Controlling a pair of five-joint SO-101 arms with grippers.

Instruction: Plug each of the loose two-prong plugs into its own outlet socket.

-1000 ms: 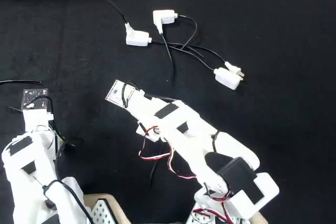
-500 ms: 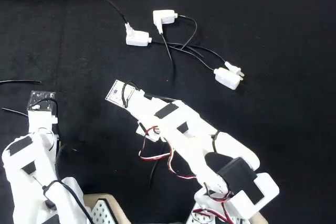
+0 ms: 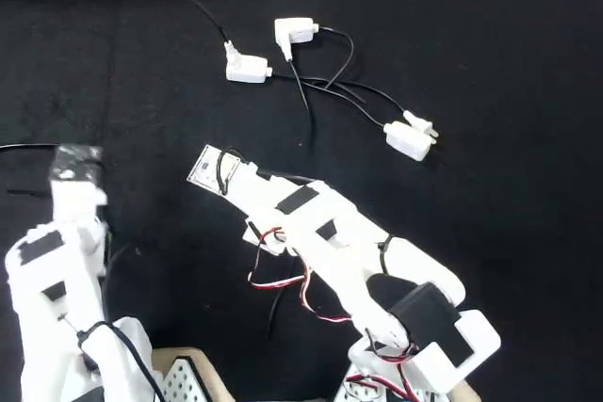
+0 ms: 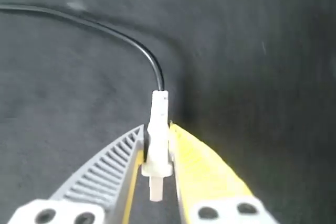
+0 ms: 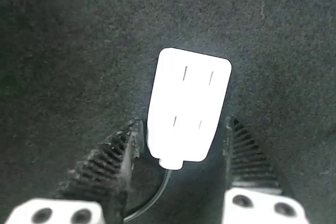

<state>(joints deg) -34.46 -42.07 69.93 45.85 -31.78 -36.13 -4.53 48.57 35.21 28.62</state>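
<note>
My left gripper (image 4: 157, 132) is shut on a small white two-prong plug (image 4: 158, 129), held between the grey and the yellow finger, with its black cable (image 4: 121, 38) curving away over the black mat. In the high view the left arm's wrist (image 3: 75, 185) is at the left edge of the table. My right gripper (image 5: 182, 125) stands open around the near end of a white outlet block (image 5: 189, 98) with two pairs of slots facing up. The right arm's wrist (image 3: 277, 185) sits mid-table and covers that block from above.
Three more white plugs on black cables lie at the back: one (image 3: 247, 68) at the centre left, one (image 3: 297, 30) behind it, one (image 3: 410, 138) to the right. Their cables (image 3: 330, 87) cross between them. A thin black cable (image 3: 28, 147) runs off the left edge.
The left arm's wrist has moved a little towards the back of the table with the plug in its gripper. The right arm has stayed still.
</note>
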